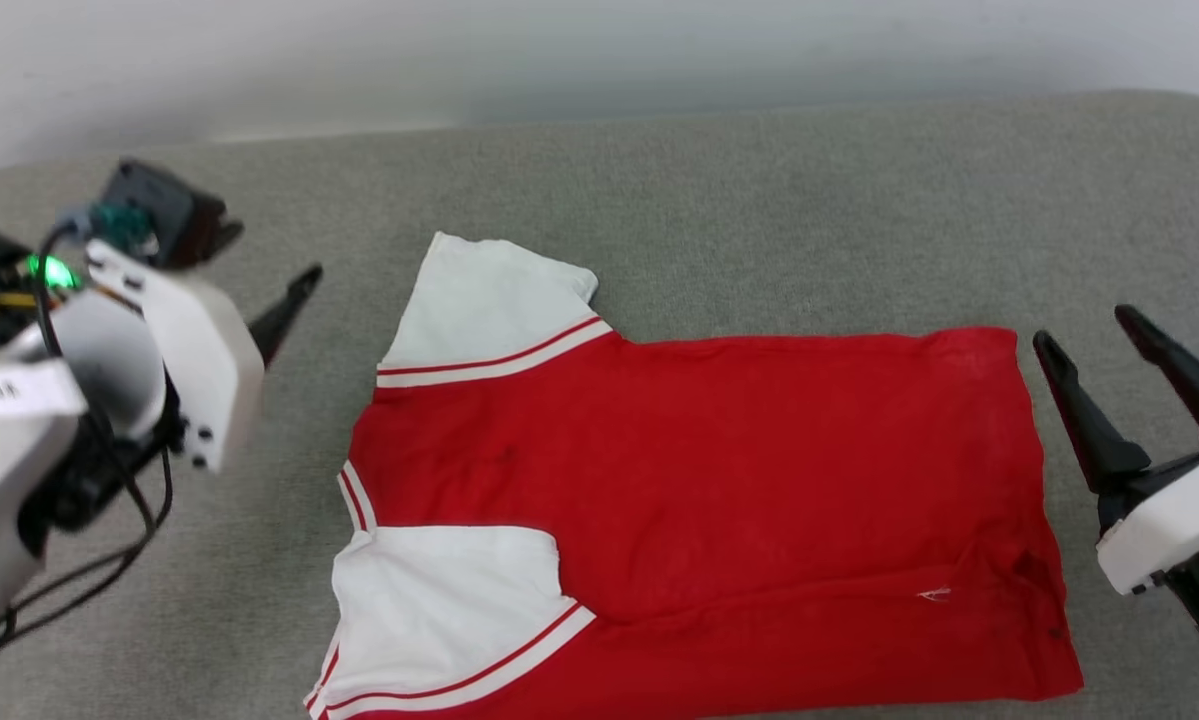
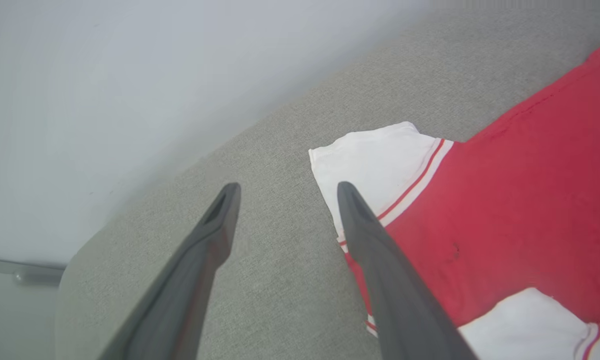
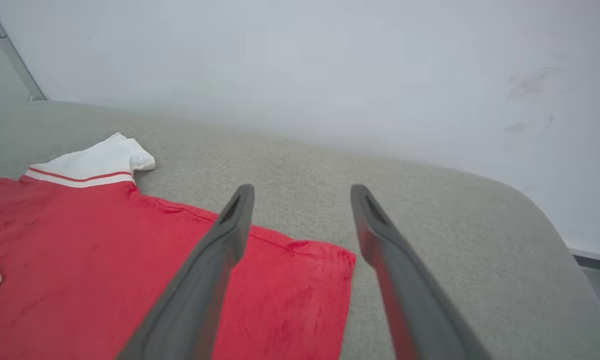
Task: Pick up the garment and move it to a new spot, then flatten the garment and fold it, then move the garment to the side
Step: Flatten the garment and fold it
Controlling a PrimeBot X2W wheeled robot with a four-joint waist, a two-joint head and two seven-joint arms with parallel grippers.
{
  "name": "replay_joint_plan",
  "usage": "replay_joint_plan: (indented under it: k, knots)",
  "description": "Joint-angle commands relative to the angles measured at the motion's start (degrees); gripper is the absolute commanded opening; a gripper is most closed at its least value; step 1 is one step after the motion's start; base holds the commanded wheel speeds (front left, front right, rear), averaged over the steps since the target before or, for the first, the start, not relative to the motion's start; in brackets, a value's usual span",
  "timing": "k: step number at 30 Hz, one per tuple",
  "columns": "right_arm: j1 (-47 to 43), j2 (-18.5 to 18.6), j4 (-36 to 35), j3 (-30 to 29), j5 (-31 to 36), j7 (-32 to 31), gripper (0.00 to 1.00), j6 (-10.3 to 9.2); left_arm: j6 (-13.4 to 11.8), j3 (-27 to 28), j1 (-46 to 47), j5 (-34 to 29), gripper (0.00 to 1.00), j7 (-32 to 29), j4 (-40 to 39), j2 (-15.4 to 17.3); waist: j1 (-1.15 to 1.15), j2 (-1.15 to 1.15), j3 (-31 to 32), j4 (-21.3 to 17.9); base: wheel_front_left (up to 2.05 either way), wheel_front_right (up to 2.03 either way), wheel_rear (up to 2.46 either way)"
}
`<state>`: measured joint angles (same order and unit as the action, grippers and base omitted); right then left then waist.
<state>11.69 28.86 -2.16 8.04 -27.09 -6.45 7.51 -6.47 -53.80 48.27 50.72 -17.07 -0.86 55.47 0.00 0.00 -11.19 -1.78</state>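
Note:
The garment (image 1: 679,480) lies spread flat on the grey padded surface (image 1: 759,190), plain red side up, white sleeves to the left and hem to the right. No lettering shows. My left gripper (image 2: 287,187) hovers open and empty just off the upper white sleeve (image 2: 375,165); in the head view one of its fingers (image 1: 287,305) points at that sleeve. By the hem's far corner (image 3: 330,260), my right gripper (image 1: 1089,335) stands open and empty, just clear of the cloth. In the right wrist view, the right gripper (image 3: 304,189) straddles that corner from above.
A pale wall (image 1: 599,50) runs close behind the surface's far edge. The surface's corners are rounded, one at the left (image 2: 79,260) and one at the right (image 3: 545,220). Bare grey fabric lies beyond the shirt and to either side of it.

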Motion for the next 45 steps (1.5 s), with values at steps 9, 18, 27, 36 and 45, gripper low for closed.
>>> replay_joint_plan:
  k: [9, 18, 27, 36, 45]
  knots:
    - [-4.7, -8.7, -8.2, -5.8, 8.5, 5.6, 1.00, -0.04, 6.0, 1.4, 15.0, 0.8, 1.00, -7.3, 12.0, -7.9, 0.00, 0.00, -9.4, -3.5, 0.00, 0.00, 0.00]
    - [-4.4, -12.0, -11.3, -6.0, 11.0, 6.4, 1.00, -0.04, 10.7, 1.1, 26.2, 6.8, 1.00, -21.8, 25.4, -13.9, 0.00, 0.00, -16.7, -6.7, 0.00, 0.00, 0.00]
    - [-2.5, -12.9, -11.6, -5.2, 12.0, 6.9, 1.00, -0.04, 12.3, -1.5, 29.8, 9.4, 1.00, -32.6, 33.1, -15.9, 0.00, 0.00, -21.5, -8.9, 0.00, 0.00, 0.00]
    - [-0.6, -11.4, -10.2, -5.5, 11.8, 7.1, 1.00, -0.04, 13.3, -4.9, 26.3, 9.9, 0.00, -35.1, 34.5, -16.5, 0.00, 0.00, -20.3, -8.6, 0.00, 0.00, 0.00]
    - [6.4, -2.8, -10.9, -5.5, 10.4, 0.6, 1.00, -0.04, 13.9, -5.6, 26.6, 9.1, 0.00, -29.0, 30.0, -15.7, 0.00, 0.00, -15.9, -6.4, 0.00, 0.00, 0.00]
